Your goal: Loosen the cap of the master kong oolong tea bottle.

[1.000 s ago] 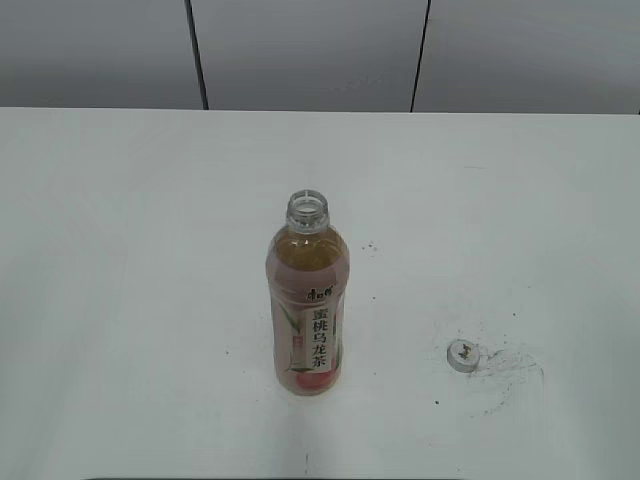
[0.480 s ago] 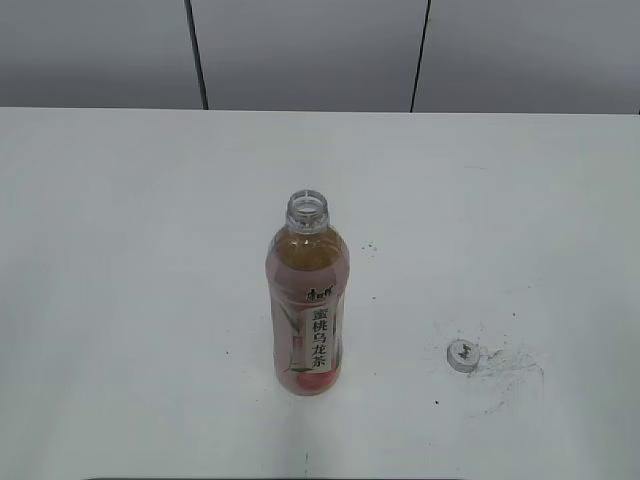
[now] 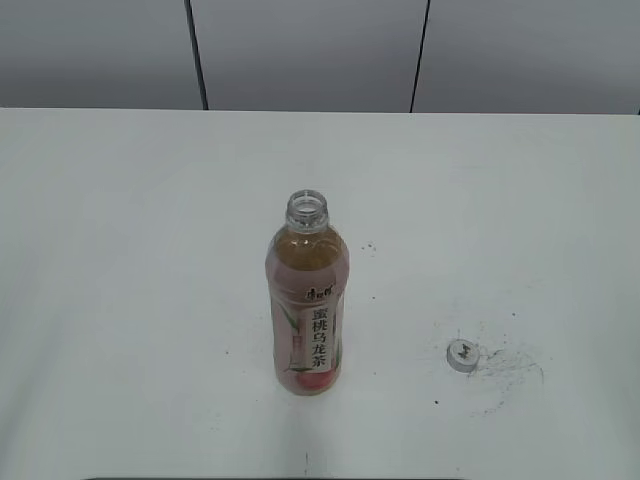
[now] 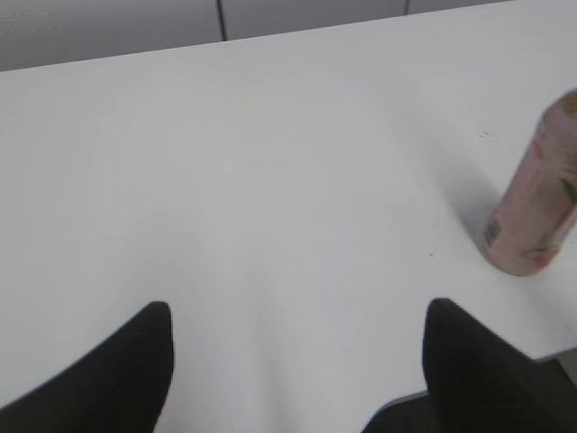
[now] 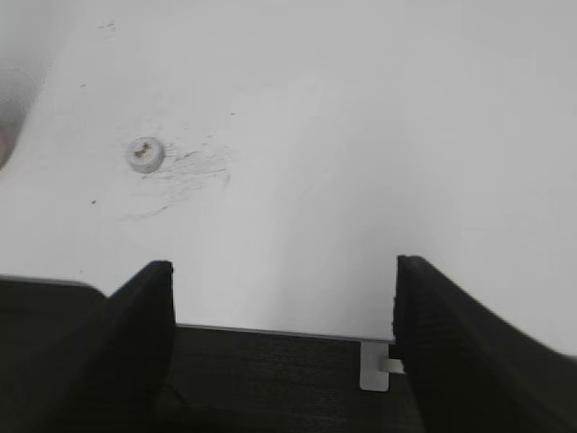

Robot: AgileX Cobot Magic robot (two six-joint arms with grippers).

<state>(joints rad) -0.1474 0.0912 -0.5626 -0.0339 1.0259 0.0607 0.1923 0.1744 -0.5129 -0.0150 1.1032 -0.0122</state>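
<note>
The master kong oolong tea bottle (image 3: 308, 305) stands upright in the middle of the white table, its neck bare and open. In the left wrist view the bottle (image 4: 536, 212) shows at the right edge. The cap (image 3: 462, 355) lies on the table to the bottle's right, apart from it; the right wrist view shows the cap (image 5: 144, 154) at upper left. My left gripper (image 4: 297, 361) is open over bare table, left of the bottle. My right gripper (image 5: 282, 311) is open at the table's front edge, holding nothing. Neither arm appears in the exterior view.
Dark scuff marks (image 3: 505, 370) spread on the table just right of the cap. The table's front edge (image 5: 270, 328) runs between the right gripper's fingers. Grey wall panels (image 3: 310, 50) stand behind the table.
</note>
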